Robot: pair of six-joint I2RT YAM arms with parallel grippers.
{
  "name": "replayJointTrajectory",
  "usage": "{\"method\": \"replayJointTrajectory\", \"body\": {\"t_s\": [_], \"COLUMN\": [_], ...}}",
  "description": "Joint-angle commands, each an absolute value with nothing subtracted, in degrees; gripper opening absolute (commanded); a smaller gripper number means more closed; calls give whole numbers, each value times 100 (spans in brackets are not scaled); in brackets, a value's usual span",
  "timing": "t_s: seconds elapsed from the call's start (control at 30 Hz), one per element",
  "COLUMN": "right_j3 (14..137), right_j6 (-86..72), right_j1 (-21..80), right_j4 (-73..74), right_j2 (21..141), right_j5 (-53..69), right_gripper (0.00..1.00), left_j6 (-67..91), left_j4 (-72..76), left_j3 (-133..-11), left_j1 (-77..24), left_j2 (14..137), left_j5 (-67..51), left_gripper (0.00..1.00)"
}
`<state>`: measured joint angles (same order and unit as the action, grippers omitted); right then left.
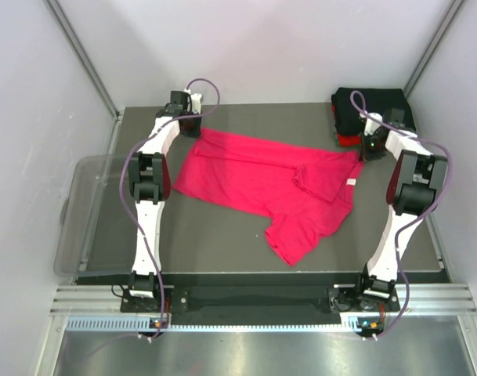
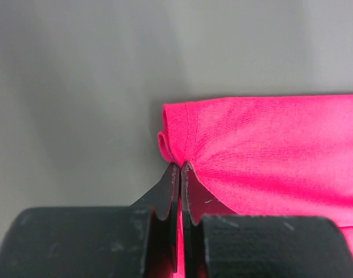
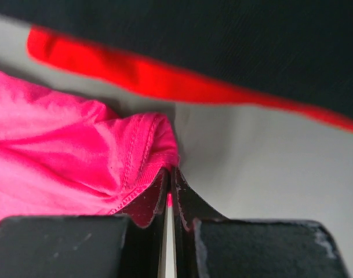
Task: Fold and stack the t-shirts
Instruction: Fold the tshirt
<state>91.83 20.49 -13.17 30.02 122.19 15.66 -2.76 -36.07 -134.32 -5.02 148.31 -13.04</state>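
The magenta-pink t-shirt (image 1: 277, 188) lies spread across the middle of the dark table (image 1: 222, 243). It lies crooked, with one flap doubled over near its small white neck label (image 1: 352, 182) and another part trailing toward the near edge. At its far left corner the left gripper (image 2: 180, 168) has its fingers pressed together on a rolled bit of the stitched hem. At the shirt's right end the right gripper (image 3: 169, 171) is likewise pinched shut on a bunched, seamed edge, with only a sliver of cloth between the fingers.

Just beyond that right grip sits the stack in the far right corner, a folded black t-shirt (image 1: 371, 106) on top with a red t-shirt (image 1: 346, 139) showing beneath it.

Both holds look shallow, so I judge slipping to be the main risk. If the arms lift or pull apart unevenly, the thin pinch on the right could let go and drop that end in a heap. The doubled-over flap may also carry into the fold as a skewed crease. The right gripper works close to the stack, so a careless sweep could snag the red edge and drag the pile askew.

A clear plastic bin (image 1: 74, 235) stands off the table's left side. I can make out no garment in it.
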Motion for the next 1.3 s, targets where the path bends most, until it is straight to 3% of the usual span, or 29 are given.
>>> {"method": "replayJointTrajectory", "body": {"t_s": [0.0,0.3,0.37,0.4,0.57,0.6,0.73,0.93,1.1,1.27], "right_j3": [9605,10125,10064,9916,9054,8740,8034,7129,6180,5740], "right_j6": [2127,2039,2013,2013,2162,2223,2408,3250,3858,4008], "right_j1": [-1345,-1345,-1345,-1345,-1345,-1380,-1547,-1591,-1450,-1441], "right_j4": [2839,2935,2936,2927,2760,2751,2961,3804,4140,4280], "right_j2": [12463,12744,12648,12569,11516,11322,10164,8915,8403,8499], "right_j5": [1196,1222,1213,1213,863,800,764,2028,2566,2768], "right_gripper": [0,3,8,12,31,35,38,39,36,36], "left_j6": [-387,-238,-263,-368,-624,-641,-545,-782,-949,-984], "left_j4": [-3946,-3955,-3815,-3754,-3603,-3612,-3639,-3322,-3612,-3507], "left_j3": [-13263,-12701,-12665,-12674,-13164,-13192,-12641,-10426,-9283,-8361], "left_j1": [-457,-457,-466,-483,-615,-641,-703,-712,-738,-747], "left_j2": [14599,14124,14019,13975,13536,13335,12544,11049,10671,10442], "left_j5": [-888,-888,-879,-835,-370,-360,-737,-1757,-1846,-1855], "left_gripper": [0,0,15,30,41,41,41,34,25,24]}}
